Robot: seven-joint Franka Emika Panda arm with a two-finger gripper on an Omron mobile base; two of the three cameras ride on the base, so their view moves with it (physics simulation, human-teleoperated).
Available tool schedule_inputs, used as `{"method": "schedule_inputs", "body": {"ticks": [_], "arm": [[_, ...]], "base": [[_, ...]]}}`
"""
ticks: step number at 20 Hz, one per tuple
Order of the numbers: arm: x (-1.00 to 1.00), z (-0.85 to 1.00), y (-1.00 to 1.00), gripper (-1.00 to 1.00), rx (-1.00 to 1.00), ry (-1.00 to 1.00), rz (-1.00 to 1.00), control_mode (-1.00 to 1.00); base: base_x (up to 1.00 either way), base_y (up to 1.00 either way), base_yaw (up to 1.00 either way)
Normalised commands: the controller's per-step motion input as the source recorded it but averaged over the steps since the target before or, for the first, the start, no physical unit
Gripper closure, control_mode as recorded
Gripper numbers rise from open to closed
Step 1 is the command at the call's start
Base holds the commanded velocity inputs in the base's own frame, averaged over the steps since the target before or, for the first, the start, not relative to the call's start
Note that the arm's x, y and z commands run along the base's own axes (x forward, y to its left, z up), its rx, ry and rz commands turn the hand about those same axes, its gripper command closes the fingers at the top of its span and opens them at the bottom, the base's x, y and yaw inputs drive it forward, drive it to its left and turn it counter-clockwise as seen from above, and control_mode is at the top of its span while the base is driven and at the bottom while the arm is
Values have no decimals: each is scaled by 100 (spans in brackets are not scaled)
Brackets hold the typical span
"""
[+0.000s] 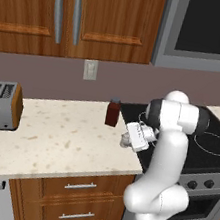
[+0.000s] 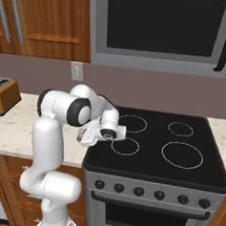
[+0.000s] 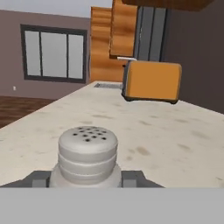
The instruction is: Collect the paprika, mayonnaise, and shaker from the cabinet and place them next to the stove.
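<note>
- One small pale grey-white cylindrical shaker (image 3: 88, 156) with a rounded, perforated top is seen standing upright on the speckled beige stone worktop (image 1: 51, 142), between the two dark finger tips of the claw (image 3: 87, 178) in the hand view.
- Whether the finger tips press on the shaker or stand just off it cannot be told; they sit close on either side of its base.
- From the left base view the claw (image 1: 126, 141) is held low over the worktop edge just beside the flat black glass stove (image 1: 212, 144); four thin white burner rings are counted on the stove in the right base view.
- One dark red-brown squarish paprika bottle (image 1: 113, 112) with a grey cap stands upright on the worktop, close beside the stove's left edge and behind the claw.
- One brown-sided silver toaster (image 1: 1, 106) with two slots rests well apart at the far left of the worktop.
- Two long silver bar handles are mounted on the shut doors of the warm brown wooden wall cabinet (image 1: 112, 16).
- One dark-screened microwave (image 2: 164, 27) hangs above the stove.
</note>
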Motion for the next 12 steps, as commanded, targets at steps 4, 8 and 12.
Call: {"method": "schedule_inputs", "body": {"ticks": [4,8,12], "arm": [[1,-29,0,-100,3,-9,9,-100],[0,-2,0,-100,1,-13,4,-100],[0,5,0,-100,0,-10,0,-100]], "base": [[0,0,0],[0,0,0],[0,0,0]]}}
